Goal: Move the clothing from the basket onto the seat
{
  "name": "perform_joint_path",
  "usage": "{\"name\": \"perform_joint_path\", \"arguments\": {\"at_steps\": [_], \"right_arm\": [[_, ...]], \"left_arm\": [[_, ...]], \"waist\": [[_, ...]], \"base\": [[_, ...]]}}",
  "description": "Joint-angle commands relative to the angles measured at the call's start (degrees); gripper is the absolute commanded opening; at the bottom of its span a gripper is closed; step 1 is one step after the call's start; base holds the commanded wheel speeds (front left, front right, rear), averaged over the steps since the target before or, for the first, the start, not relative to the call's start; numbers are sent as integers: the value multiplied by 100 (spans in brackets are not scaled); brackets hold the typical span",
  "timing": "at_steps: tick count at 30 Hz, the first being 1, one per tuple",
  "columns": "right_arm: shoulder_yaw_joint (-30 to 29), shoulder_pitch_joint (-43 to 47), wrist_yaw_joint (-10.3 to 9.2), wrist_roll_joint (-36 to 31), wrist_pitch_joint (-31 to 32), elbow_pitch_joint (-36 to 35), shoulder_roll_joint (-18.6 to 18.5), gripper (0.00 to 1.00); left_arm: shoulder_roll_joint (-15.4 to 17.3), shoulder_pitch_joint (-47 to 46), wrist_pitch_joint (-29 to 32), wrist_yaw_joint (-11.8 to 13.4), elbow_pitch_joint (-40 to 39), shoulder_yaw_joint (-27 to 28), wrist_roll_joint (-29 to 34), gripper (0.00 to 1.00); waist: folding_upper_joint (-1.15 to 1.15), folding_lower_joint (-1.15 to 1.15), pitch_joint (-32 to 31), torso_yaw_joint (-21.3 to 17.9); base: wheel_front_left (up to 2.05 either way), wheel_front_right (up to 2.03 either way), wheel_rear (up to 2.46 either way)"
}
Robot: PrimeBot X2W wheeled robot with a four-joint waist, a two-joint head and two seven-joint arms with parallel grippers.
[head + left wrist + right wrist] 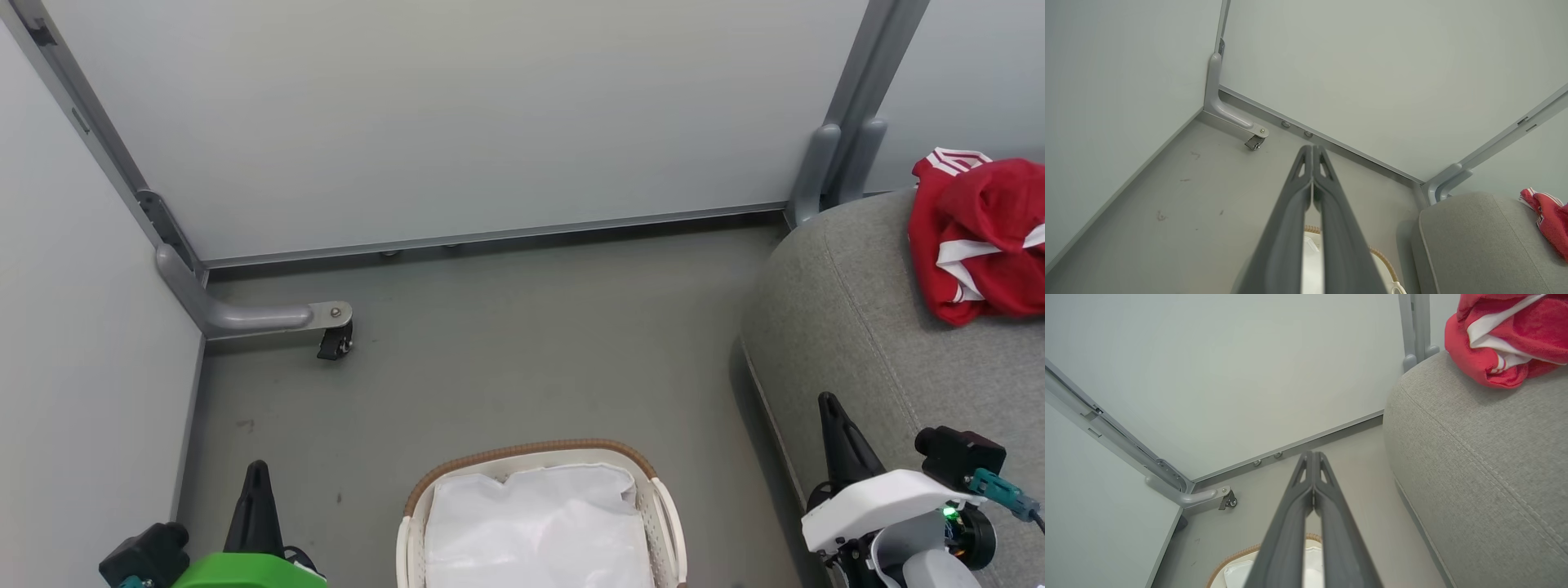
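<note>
— One red heap of clothing (984, 237) lay on the seat (849, 327), well apart from the basket (531, 453). You couldn't tell whether both pieces were in it.

— And inside the basket?

— The white liner (539, 523) was what showed, though the basket's near part was cut off. Your left gripper (259, 472) and right gripper (829, 402) were clamped together on nothing. I'd judge the job not yet begun.

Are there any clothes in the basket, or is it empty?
Empty of clothes, as far as shows: the basket holds just its white liner, and the red clothing lies bunched on the seat.
</note>
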Motion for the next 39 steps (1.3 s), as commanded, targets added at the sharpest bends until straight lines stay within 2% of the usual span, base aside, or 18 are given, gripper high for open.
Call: {"name": "perform_joint_path", "arguments": {"at_steps": [1,17,39], "right_arm": [[-41,-80,-1,271,56,-123,-35,0],[-141,-85,-2,1666,408,-235,-46,0],[-262,-99,-3,3242,812,-352,-58,0]], "left_arm": [[12,-191,53,-39,-90,52,-227,0],[16,-370,411,-131,-103,232,-1454,0],[21,-567,813,-239,-115,436,-2838,0]], "waist": [[0,0,0,-4],[0,0,2,-46],[0,0,3,-103]], "base": [[0,0,0],[0,0,0],[0,0,0]]}}
